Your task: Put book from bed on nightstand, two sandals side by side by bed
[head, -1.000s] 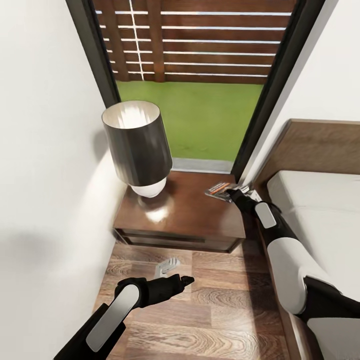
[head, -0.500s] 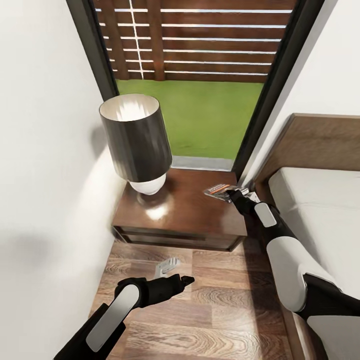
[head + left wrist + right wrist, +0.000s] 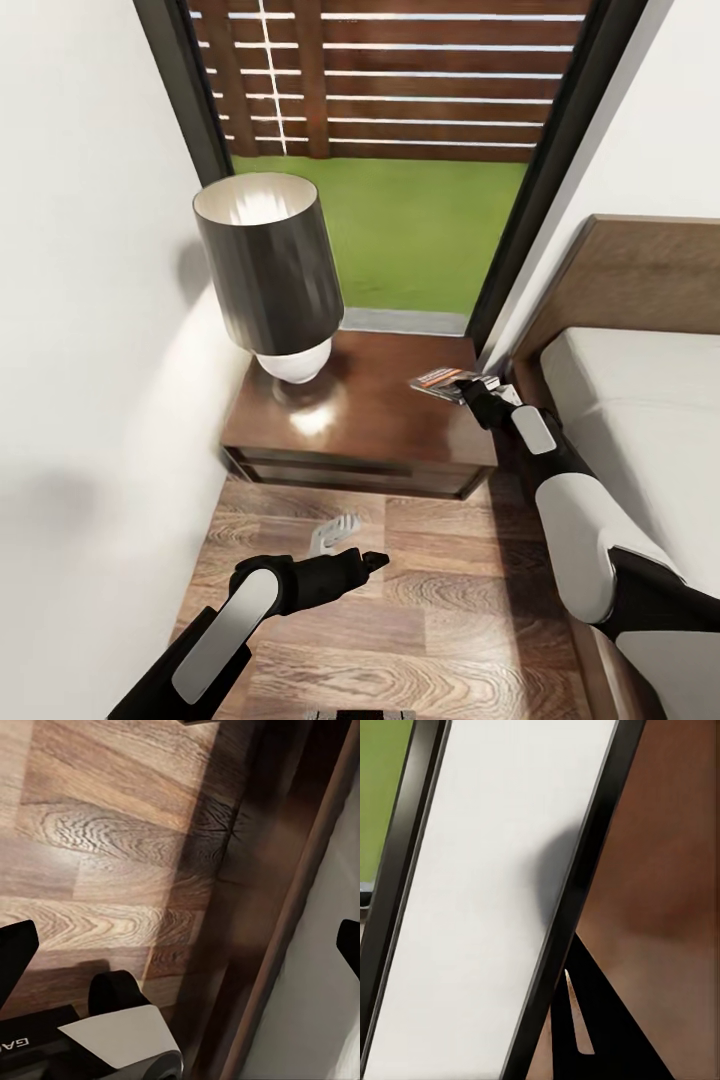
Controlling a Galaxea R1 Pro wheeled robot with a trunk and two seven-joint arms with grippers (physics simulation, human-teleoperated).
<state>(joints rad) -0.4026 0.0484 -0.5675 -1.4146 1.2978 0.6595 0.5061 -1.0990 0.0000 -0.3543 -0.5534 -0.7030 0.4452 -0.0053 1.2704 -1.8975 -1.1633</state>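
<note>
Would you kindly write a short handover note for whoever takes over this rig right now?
Right claw: shut on the book, holding it at the right rear corner of the nightstand, beside the lamp. I cannot tell whether the book rests on the top.
Left claw: open, holding nothing, hovering over the floor in front of the nightstand.
Bed: to the right; the book is off it.
Done: book brought to the nightstand.
Left: release the book and withdraw, then find both sandals and set them side by side next to the bed.
</note>
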